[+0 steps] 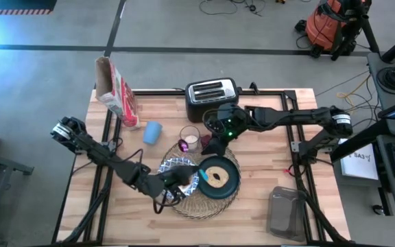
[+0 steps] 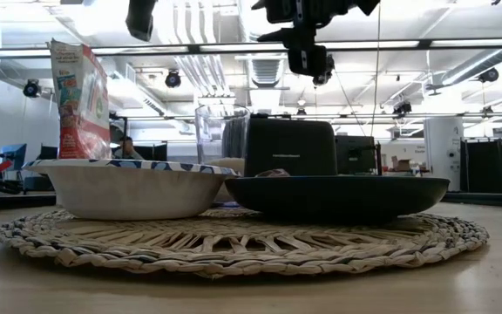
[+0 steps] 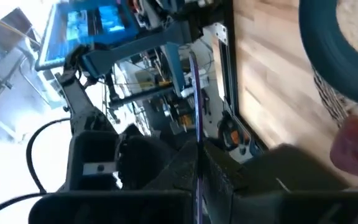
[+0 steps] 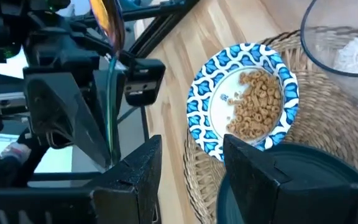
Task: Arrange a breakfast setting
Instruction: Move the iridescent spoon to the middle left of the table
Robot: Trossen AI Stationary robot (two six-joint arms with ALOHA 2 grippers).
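Right gripper [image 1: 214, 145] spread, gripping nothing, hovers over placemat's [image 1: 184, 206] far edge | spoon [image 4: 107, 81] pinched upright in left gripper [image 1: 184, 177] (pressed together), beside cereal bowl [image 4: 244, 102] | left nearer.

Even overhead daylight on the pale wooden bench [image 1: 266, 171], bluish light on the floor at the high view's upper-left corner, low view backlit by bright ceiling strips — dark teal round plate [image 2: 338, 194] nearly silhouetted, left wrist view smeared and overexposed, round woven straw placemat [image 2: 234, 240] foreground soft
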